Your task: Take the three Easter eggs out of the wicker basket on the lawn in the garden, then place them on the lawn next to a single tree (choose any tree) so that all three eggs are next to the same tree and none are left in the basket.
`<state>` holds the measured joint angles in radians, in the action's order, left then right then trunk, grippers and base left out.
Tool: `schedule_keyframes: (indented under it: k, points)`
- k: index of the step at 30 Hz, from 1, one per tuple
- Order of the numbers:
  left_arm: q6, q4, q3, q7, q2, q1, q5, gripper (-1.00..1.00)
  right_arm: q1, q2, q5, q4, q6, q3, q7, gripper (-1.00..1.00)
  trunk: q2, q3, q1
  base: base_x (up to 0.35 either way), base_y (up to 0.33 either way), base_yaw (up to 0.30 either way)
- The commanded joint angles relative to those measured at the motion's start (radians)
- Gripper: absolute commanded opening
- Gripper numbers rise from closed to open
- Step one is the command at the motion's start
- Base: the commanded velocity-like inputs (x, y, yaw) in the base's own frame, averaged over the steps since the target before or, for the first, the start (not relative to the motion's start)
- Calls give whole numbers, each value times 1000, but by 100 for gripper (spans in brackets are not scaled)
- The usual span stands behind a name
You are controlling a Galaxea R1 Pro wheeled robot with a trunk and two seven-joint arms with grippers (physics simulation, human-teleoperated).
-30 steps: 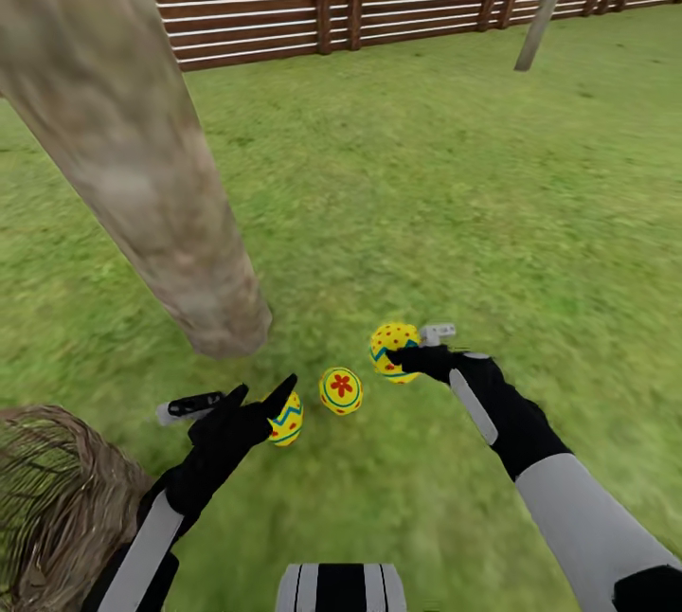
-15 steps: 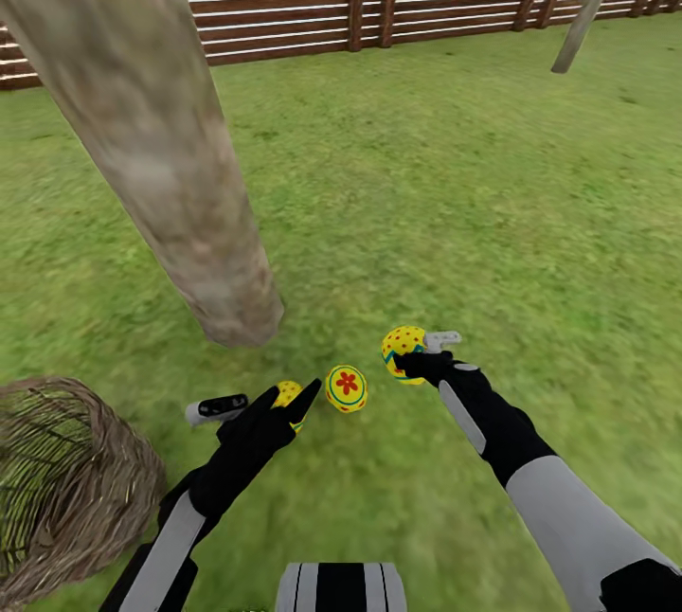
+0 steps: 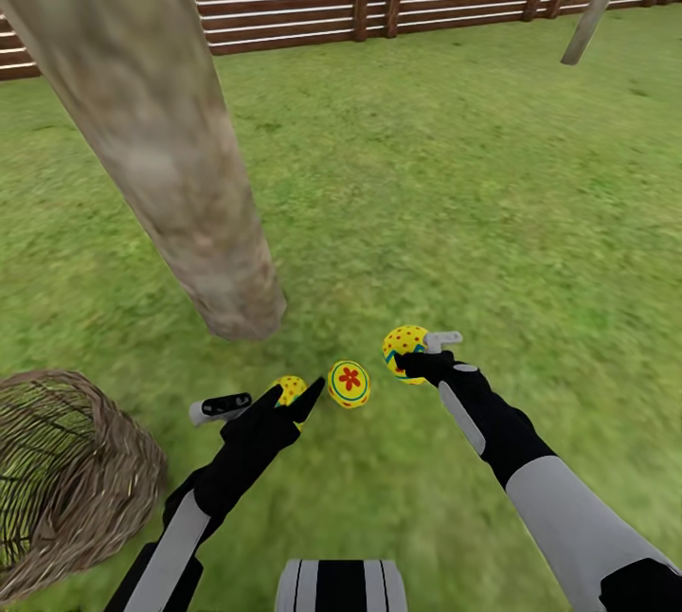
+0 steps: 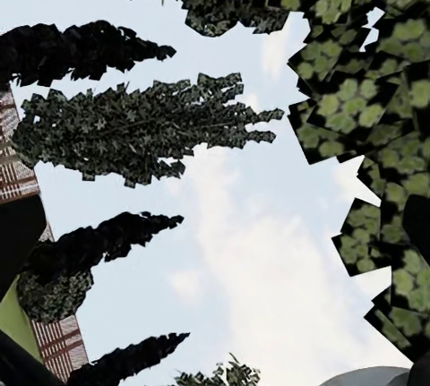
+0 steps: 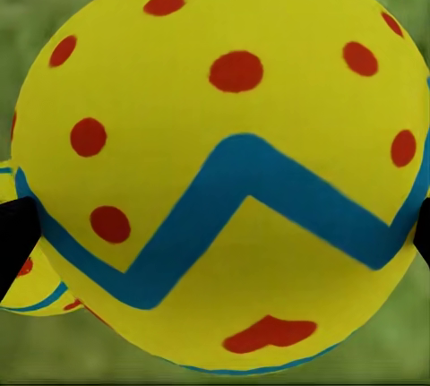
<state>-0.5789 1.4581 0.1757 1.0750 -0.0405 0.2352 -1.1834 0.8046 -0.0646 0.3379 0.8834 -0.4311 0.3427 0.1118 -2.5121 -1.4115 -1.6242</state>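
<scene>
Since a second ago only the camera has swung — right gripper (image 3: 414, 353) still pinches the dotted egg (image 3: 404, 349) low over the lawn (image 3: 455, 195) near the tree (image 3: 170, 176), one egg (image 3: 349, 384) grounded between the arms, left gripper (image 3: 284, 401) spread with one egg at its tips, wicker basket (image 3: 66, 470) apparently emptied — release pending.

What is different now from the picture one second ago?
The camera has turned, so the whole scene shifted. The left tool stays at the left egg, still hiding part of it. The right tool stays at the dotted egg; the flower egg stays on the grass near the tree trunk.
</scene>
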Motion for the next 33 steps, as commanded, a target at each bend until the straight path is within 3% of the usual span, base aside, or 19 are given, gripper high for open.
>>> schedule_keyframes:
  k: [1, 4, 7, 24, 33]
  points:
    - [-9, 0, 1, -1, 0, 0, -7, 100, 1, -1, 10, 2, -3, 5, 9, -100, -1, -5, 0, 0, 0, 0]
    - [-9, 3, 56, -2, -1, 0, -7, 100, 1, -2, 9, -1, -3, 5, 13, -100, -1, -16, -2, 0, 0, 0]
    - [-9, 4, 76, -3, -1, 0, -7, 100, 1, -2, 10, -6, -2, 5, 15, -100, -2, -28, -3, 0, 0, 0]
    - [-9, 5, 79, -4, -1, 0, -7, 100, 1, -1, 9, -8, 0, 5, 17, -100, -6, -94, -11, 0, 0, 0]
    - [-9, 3, 79, -6, -1, 0, -7, 100, 2, -1, 13, -35, 39, 9, 17, -100, -8, -128, -15, 0, 0, 0]
